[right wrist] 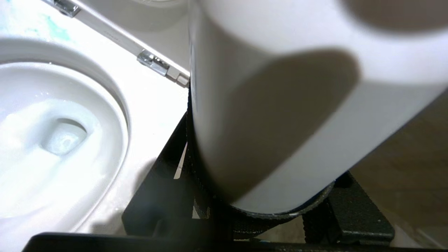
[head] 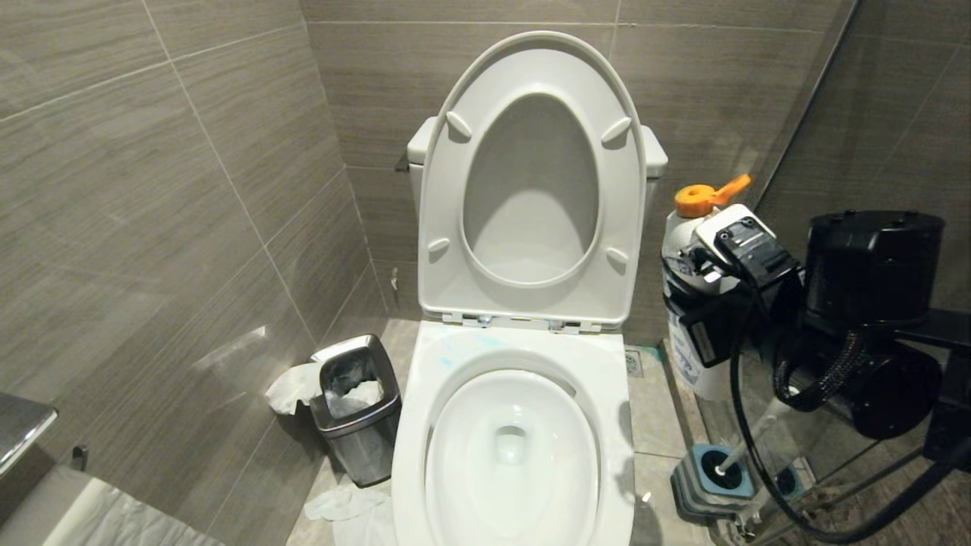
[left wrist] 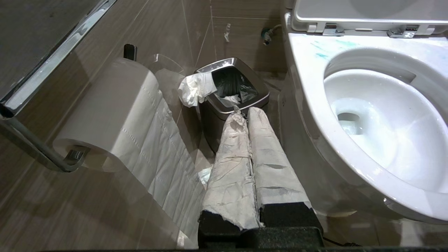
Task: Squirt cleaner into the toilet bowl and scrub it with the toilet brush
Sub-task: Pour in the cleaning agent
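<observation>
My right gripper [head: 686,307] is shut on the cleaner [head: 683,254], a white bottle with an orange spout cap, held upright in the air just right of the toilet. In the right wrist view the cleaner [right wrist: 280,105] fills the space between the jaws of the right gripper [right wrist: 262,206]. The toilet bowl [head: 512,447] lies open below and to the left, with water at its bottom. The toilet brush [head: 758,428] stands in its blue-and-grey holder [head: 702,493] on the floor to the right. My left gripper [left wrist: 245,113], its fingers wrapped in paper, is shut and empty beside the bowl [left wrist: 378,129].
Seat and lid [head: 531,182] stand raised against the tank. Teal smears mark the rim [head: 463,349]. A steel waste bin [head: 356,409] with tissue sits left of the toilet, and a paper roll [left wrist: 112,115] hangs on the left wall. A glass partition [head: 804,114] closes the right side.
</observation>
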Robot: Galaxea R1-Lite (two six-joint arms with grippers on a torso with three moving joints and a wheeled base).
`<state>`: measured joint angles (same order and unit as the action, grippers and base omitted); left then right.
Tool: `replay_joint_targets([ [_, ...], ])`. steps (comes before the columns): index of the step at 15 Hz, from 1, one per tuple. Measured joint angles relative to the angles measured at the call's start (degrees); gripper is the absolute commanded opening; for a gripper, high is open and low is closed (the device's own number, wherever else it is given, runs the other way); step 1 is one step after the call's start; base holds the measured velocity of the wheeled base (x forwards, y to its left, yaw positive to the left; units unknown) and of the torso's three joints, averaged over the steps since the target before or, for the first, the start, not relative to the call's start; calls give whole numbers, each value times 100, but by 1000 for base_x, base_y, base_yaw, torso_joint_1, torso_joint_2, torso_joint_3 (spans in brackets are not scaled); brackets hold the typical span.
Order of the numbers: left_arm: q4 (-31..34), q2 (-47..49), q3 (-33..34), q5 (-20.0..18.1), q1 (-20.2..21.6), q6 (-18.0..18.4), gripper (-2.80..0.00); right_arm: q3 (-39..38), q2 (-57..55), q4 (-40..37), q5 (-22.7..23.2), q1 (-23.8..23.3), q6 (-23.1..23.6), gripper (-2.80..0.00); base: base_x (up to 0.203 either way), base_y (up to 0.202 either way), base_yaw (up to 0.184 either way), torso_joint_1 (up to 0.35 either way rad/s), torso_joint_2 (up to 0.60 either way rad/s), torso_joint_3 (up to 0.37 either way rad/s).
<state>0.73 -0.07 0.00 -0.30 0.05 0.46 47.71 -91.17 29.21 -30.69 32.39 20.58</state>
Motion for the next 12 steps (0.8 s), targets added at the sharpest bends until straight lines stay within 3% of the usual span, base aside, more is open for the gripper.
replay_joint_targets([
  [5, 0, 0, 0, -2, 0, 0, -280, 431, -654, 0, -534, 362, 374, -280, 0, 0, 0, 0, 0, 0],
  [9, 0, 2, 0, -2, 0, -13, -280, 532, -924, -2, -1153, 574, 1025, -280, 0, 0, 0, 0, 0, 0],
  [12, -2, 2, 0, 21, 0, -45, -280, 538, -1079, -19, -1337, 750, 1340, -280, 0, 0, 0, 0, 0, 0],
])
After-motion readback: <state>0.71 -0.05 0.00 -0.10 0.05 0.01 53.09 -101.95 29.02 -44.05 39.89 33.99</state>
